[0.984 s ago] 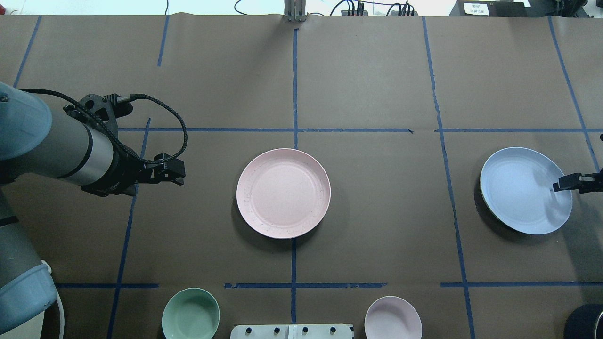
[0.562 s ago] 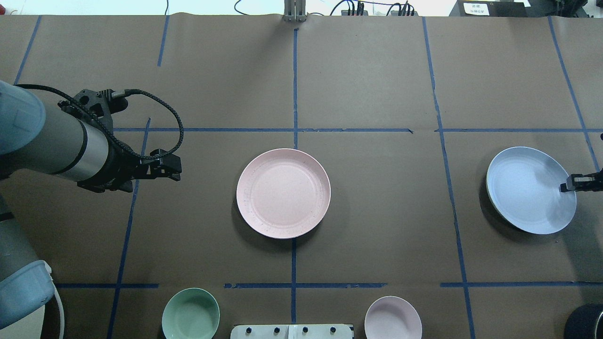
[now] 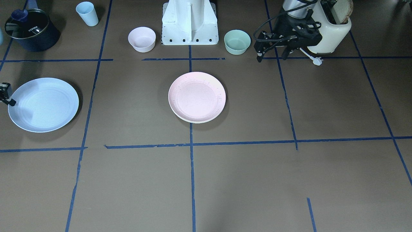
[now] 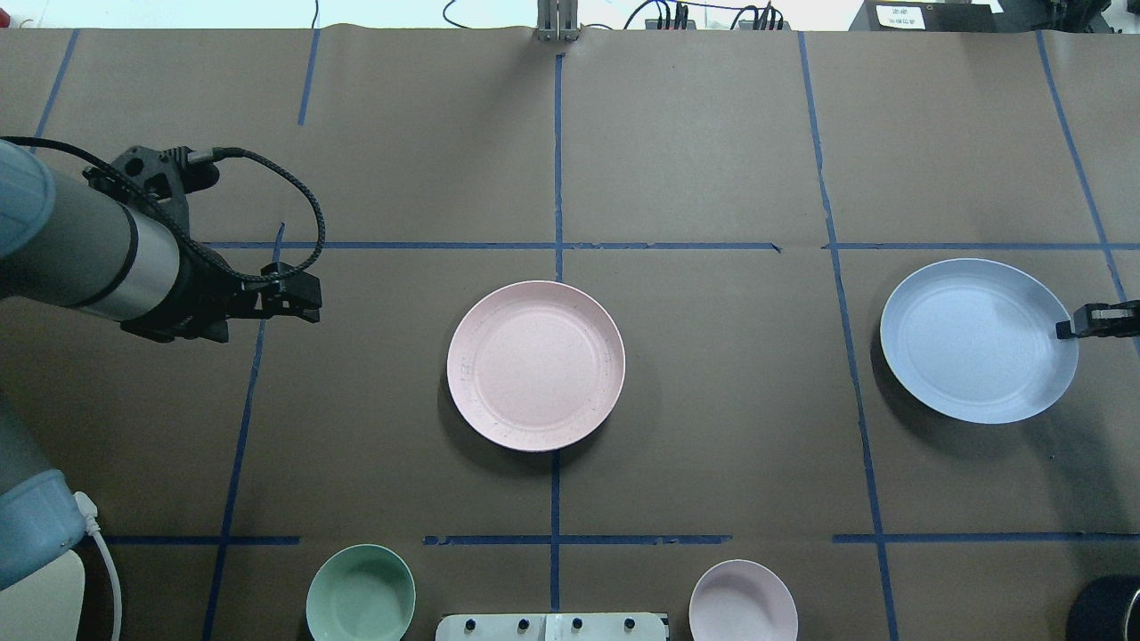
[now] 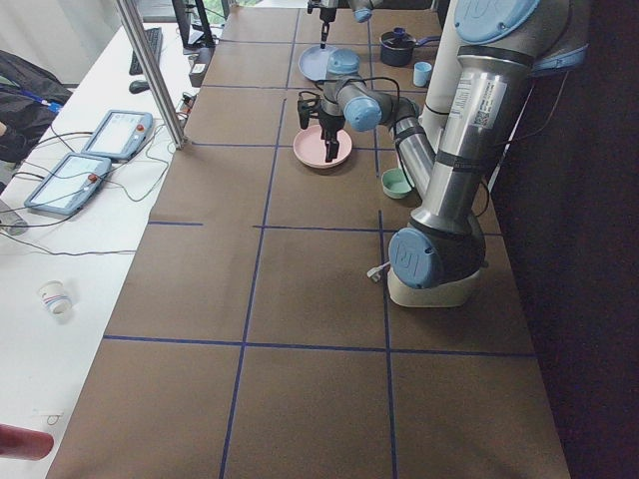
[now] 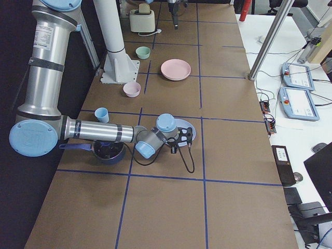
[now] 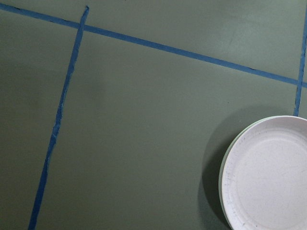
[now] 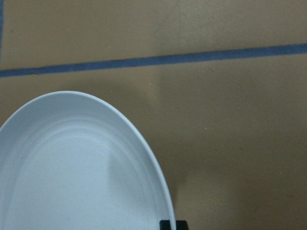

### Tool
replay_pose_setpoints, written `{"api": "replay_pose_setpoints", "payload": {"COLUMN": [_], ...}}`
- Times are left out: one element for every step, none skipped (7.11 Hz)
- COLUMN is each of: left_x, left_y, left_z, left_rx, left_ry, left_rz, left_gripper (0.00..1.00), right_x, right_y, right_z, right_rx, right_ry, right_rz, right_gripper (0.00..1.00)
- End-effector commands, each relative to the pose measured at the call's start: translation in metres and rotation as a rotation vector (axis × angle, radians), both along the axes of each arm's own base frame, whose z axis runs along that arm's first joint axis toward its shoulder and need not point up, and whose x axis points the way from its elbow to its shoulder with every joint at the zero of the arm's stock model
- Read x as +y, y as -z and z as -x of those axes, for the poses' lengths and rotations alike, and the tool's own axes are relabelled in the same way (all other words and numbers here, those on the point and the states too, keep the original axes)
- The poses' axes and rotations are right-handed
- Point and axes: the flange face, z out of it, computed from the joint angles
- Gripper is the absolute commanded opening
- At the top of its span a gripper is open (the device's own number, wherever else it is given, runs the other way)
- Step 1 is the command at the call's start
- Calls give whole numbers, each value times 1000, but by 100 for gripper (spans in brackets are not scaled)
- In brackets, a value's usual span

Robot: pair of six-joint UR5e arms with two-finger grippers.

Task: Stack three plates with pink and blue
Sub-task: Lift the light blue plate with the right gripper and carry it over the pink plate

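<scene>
The pale pink plate lies at the table's middle on top of the cream-white plate, of which only a rim shows under it. The pale blue plate is at the right, held up off the table over its shadow. My right gripper is shut on its right rim; one fingertip shows at the plate's edge. My left gripper is open and empty, well to the left of the pink plate. The left wrist view shows the stacked plates at its lower right.
A mint-green bowl and a small pink bowl stand either side of the robot base. A dark pot and a blue cup stand nearer to me than the blue plate. A toaster stands behind the left arm.
The right gripper has raised the blue plate, levelled it and carried it a little left and away. The left arm has drawn back to the left, away from the pink plate.
</scene>
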Motion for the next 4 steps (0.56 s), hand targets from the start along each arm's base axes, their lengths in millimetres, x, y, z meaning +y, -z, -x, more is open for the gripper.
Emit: {"api": "replay_pose_setpoints", "payload": {"left_x": [-35, -50, -66, -74], "left_y": [-24, -35, -57, -92], "left_z": [55, 80, 105, 122], "left_rx": [-138, -166, -198, -223], "left_ry": [-76, -117, -155, -224], "left_rz": [-82, -105, -120, -117], "left_gripper": [100, 100, 100, 100], "right_x": [-20, -52, -79, -90], "right_y": [72, 149, 223, 279], "right_z": [-14, 0, 26, 60], "right_rx": [-120, -179, -197, -175], "right_ry": [1, -44, -49, -27], "right_rz": [-35, 32, 61, 85], "right_gripper": [0, 0, 0, 0]}}
